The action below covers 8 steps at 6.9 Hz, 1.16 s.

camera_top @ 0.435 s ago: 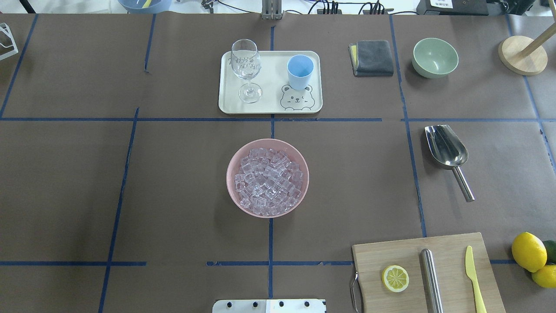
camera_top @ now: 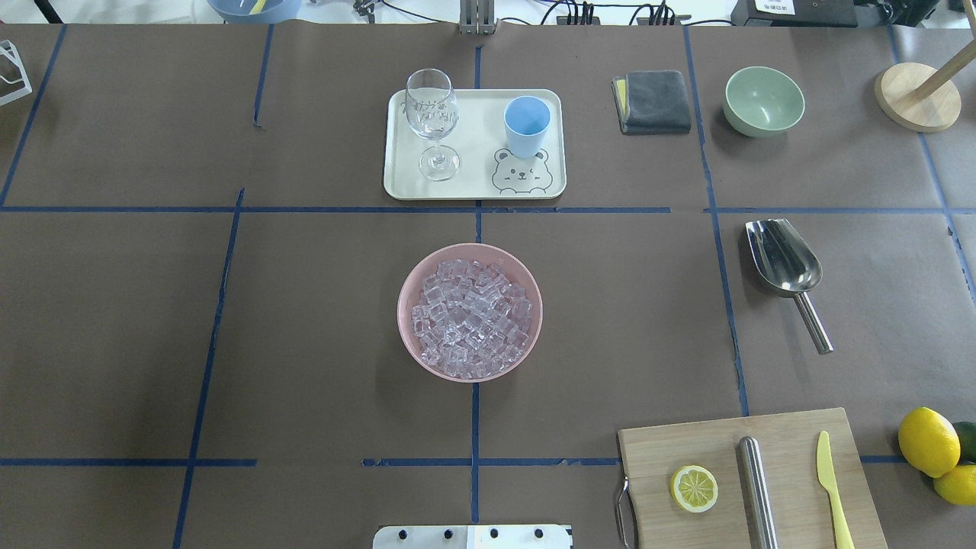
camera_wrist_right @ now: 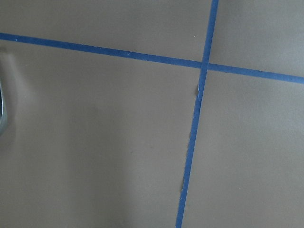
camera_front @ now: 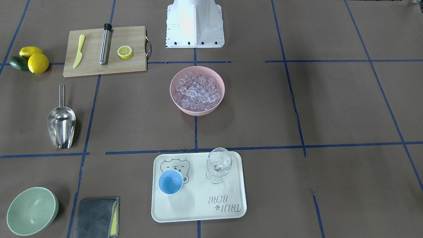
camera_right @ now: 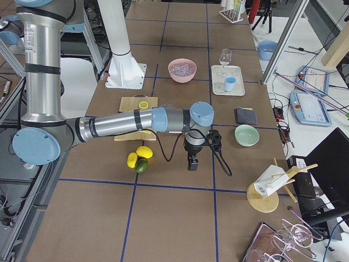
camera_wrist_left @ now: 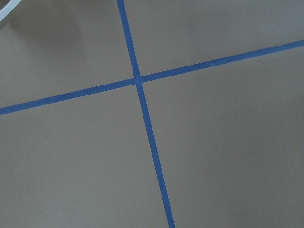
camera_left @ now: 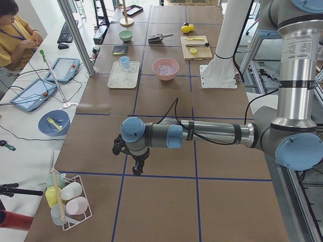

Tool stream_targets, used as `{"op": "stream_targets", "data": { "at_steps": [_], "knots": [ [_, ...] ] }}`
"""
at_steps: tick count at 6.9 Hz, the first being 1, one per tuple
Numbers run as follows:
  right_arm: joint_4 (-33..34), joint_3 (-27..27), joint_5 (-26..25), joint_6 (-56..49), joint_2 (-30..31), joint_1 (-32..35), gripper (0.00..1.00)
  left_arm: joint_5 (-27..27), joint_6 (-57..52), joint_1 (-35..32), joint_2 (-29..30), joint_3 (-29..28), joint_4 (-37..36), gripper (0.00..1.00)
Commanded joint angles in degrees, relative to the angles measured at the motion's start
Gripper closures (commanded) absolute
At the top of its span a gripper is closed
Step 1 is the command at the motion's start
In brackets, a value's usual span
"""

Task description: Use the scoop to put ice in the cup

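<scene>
Scoop (camera_top: 784, 259) lies close to cutting board (camera_top: 789, 457).

flat scoop (camera_top: 785, 263), ice (camera_top: 470, 319), apparently empty cup (camera_top: 526, 126)

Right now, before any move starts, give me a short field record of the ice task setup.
ice: piled in the pink bowl
cup: upright on the tray beside the wine glass, empty
scoop: lying on the table, robot's right side, untouched
left claw: over bare table, opening unclear
right claw: over bare table, opening unclear
</scene>
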<state>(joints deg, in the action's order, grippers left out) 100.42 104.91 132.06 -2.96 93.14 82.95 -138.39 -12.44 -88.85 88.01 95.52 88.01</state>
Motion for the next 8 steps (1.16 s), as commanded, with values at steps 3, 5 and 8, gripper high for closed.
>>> {"op": "stream_targets", "data": {
  "at_steps": [3,5,8],
  "knots": [
    [-5.0,-0.4,7.1,0.4,0.4,-0.6,0.0,-0.9,-0.3,0.4,0.7,1.6,1.1,0.0],
    [-6.0,-0.2,10.7,0.4,0.0,-1.6,0.0,-5.2,-0.3,5.0,1.5,1.2,18.9,0.0],
    [-10.5,-0.1,10.8,0.9,0.0,-4.9,0.0,-5.3,0.2,17.8,1.8,1.3,40.0,0.0]
  ]
}}
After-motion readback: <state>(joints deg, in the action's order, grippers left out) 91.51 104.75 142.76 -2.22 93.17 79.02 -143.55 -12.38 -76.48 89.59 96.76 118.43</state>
